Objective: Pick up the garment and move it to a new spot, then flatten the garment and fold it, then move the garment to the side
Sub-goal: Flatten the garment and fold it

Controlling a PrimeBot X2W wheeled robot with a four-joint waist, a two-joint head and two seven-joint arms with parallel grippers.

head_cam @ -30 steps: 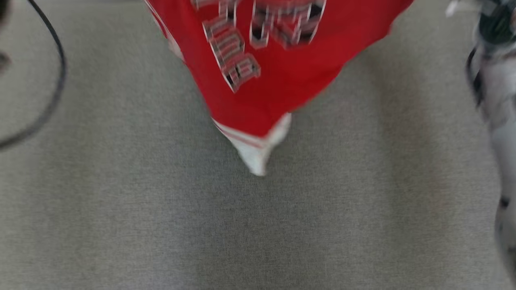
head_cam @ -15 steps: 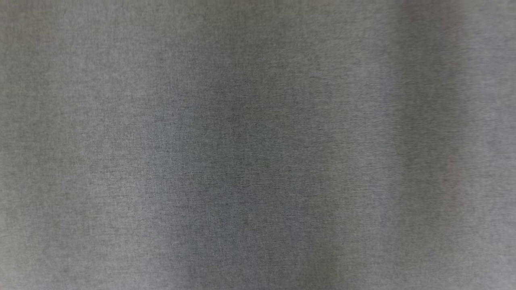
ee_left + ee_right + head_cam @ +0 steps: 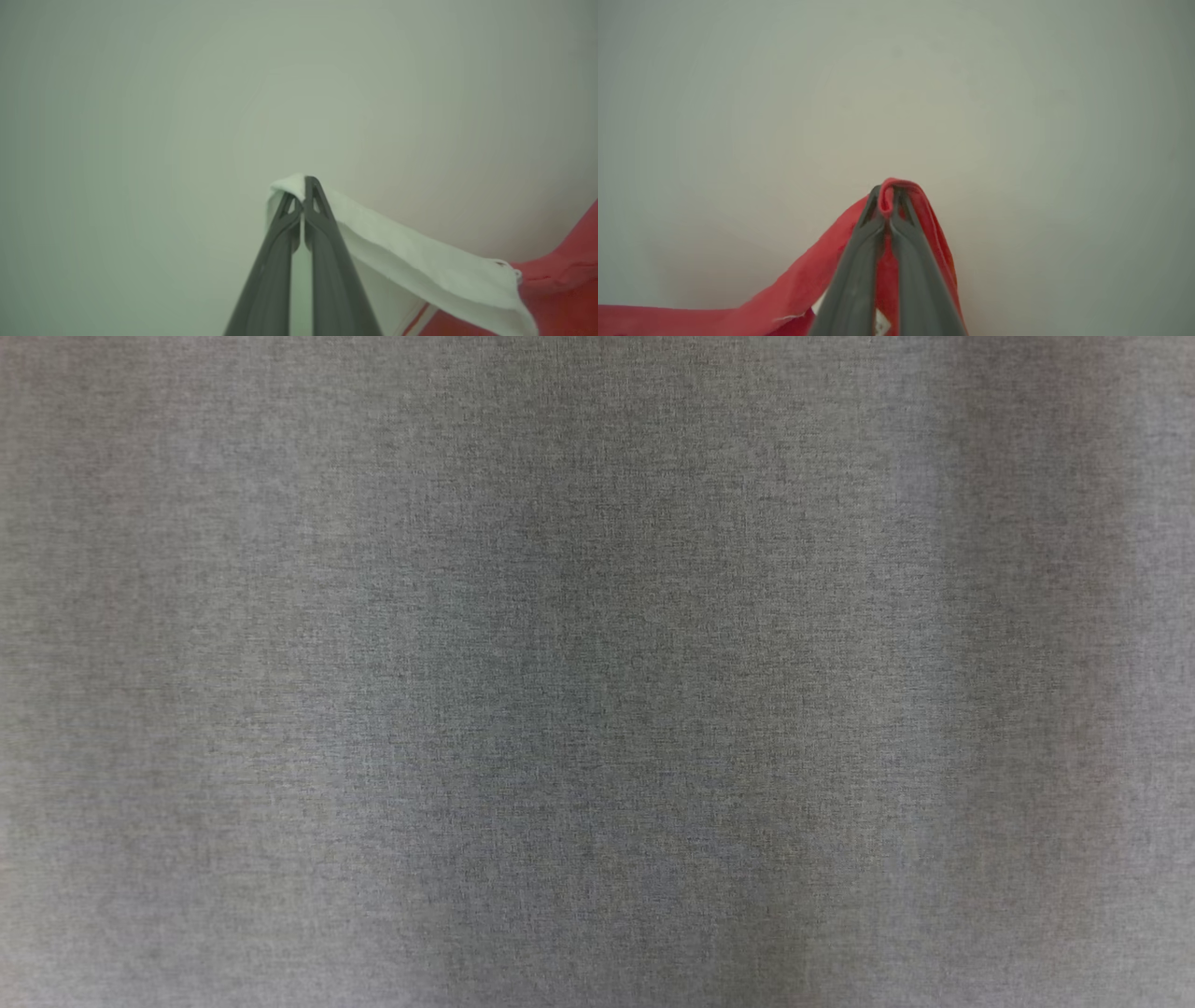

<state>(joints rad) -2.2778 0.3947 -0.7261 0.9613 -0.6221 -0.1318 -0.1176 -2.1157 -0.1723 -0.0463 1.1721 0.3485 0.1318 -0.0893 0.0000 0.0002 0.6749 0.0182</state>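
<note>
Between the tips of the left gripper [image 3: 303, 185], a white band of the red soft-fabric garment with white trim [image 3: 420, 263] is being pinched. The two long dark jaws are pressing together on it, and the white cloth is folding over their tips. From this pinch the band is running to the right of the jaws and downward in the left wrist view, and it is joining the red body of the garment near the lower right corner. A thin red stripe on white is showing just right of the jaws, at the bottom edge.

Between the tips of the right gripper [image 3: 888, 196], a small fold of the red cloth is being clamped, so these jaws are clenched on the garment too. The red fabric is wrapping around both sides of the jaws. To the left of them it is hanging down and stretching toward the lower left corner of the right wrist view. A small white patch is peeking out low between the jaws, and I cannot tell what it is.

Behind both pairs of jaws a pale blurred surface is lying; whether the cloth is touching it, I cannot tell. Under the head camera the grey woven-cloth bench [image 3: 597, 672] is lying flat, with a soft darker shadow across its middle.
</note>
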